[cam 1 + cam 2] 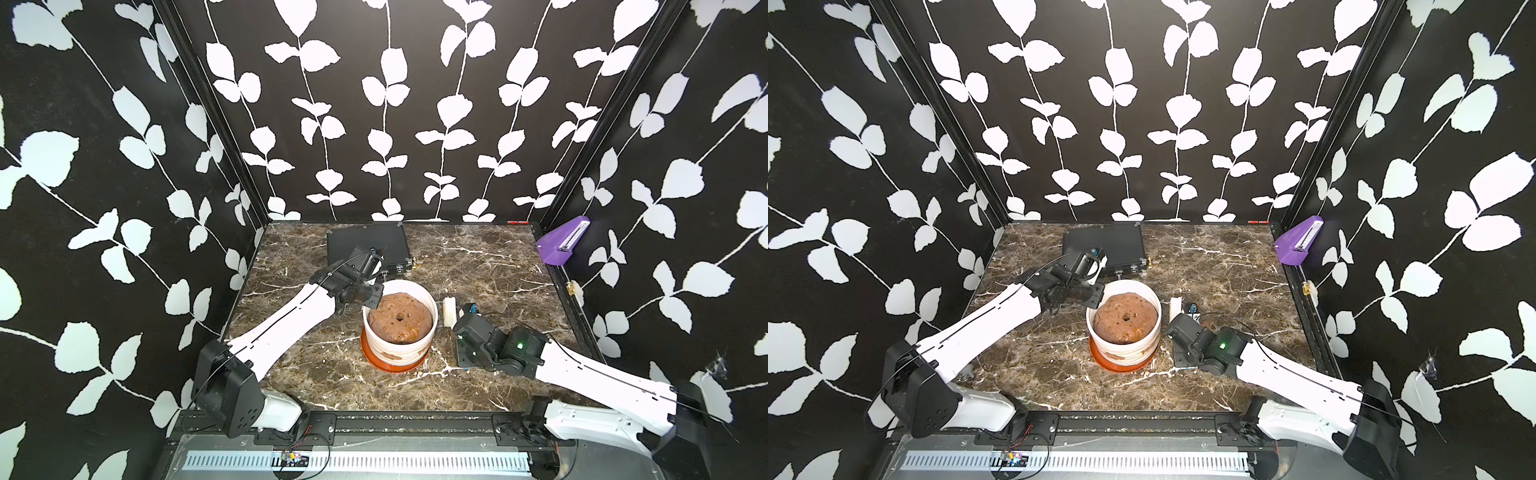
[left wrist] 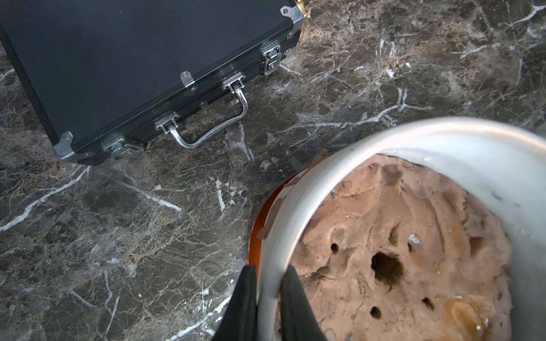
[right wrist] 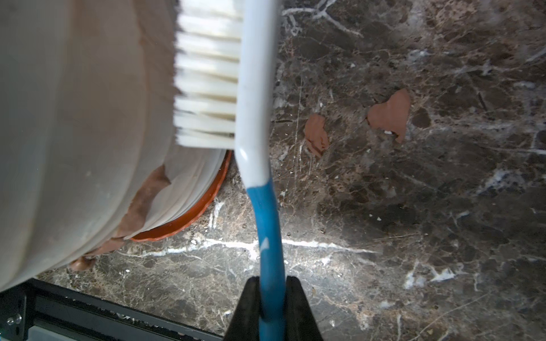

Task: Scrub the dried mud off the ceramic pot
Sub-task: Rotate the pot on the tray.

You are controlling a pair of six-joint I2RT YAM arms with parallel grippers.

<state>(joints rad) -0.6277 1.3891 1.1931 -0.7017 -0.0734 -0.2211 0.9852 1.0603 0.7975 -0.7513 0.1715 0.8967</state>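
The ceramic pot [image 1: 395,351] stands mid-counter [image 1: 478,266], its rim pinched by the left gripper [image 2: 269,270], while the right gripper [image 3: 272,280], clamped on the brush [image 3: 254,88] handle, sets bristles against the wall, dried mud [image 3: 141,200] lying farther round toward that gripper.

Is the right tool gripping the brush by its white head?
No, the right tool clamps the brush by its blue handle.
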